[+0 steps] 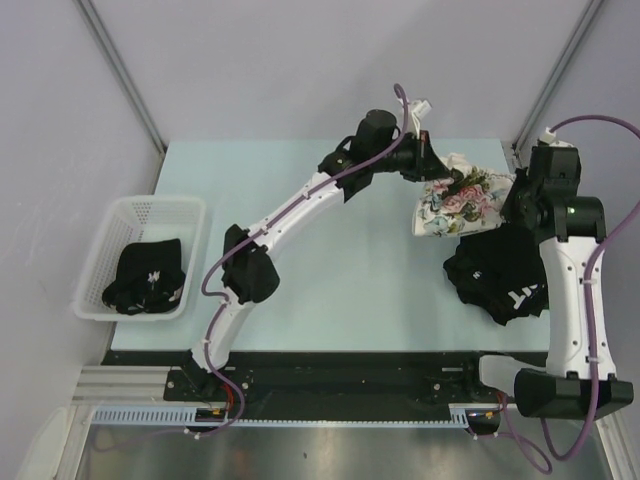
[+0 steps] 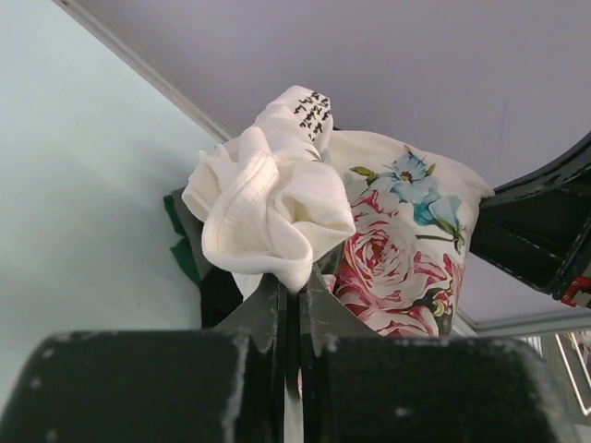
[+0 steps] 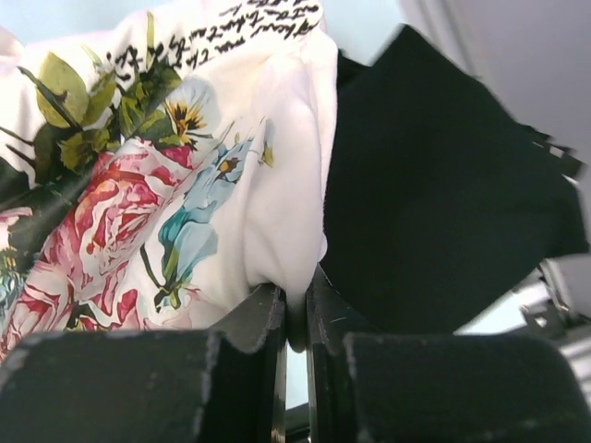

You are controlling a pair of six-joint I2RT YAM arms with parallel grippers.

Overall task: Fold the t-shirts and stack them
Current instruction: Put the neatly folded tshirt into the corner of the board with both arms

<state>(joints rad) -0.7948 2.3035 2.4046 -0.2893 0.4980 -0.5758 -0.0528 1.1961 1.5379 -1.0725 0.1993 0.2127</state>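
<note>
The cream-white t-shirt (image 1: 458, 199) with a rose print hangs between both grippers at the back right of the table. My left gripper (image 1: 432, 160) is shut on a bunched white edge of it (image 2: 268, 208). My right gripper (image 1: 512, 190) is shut on another edge of it (image 3: 277, 203). A black t-shirt with white print (image 1: 495, 278) lies on the table below it, beside the right arm; it also shows in the right wrist view (image 3: 443, 185). Another black t-shirt with white print (image 1: 148, 276) lies in the basket.
A white plastic mesh basket (image 1: 190, 215) stands at the table's left edge. The pale green table (image 1: 340, 280) is walled by grey panels at the back and sides. The left arm (image 1: 300, 205) stretches diagonally across the table.
</note>
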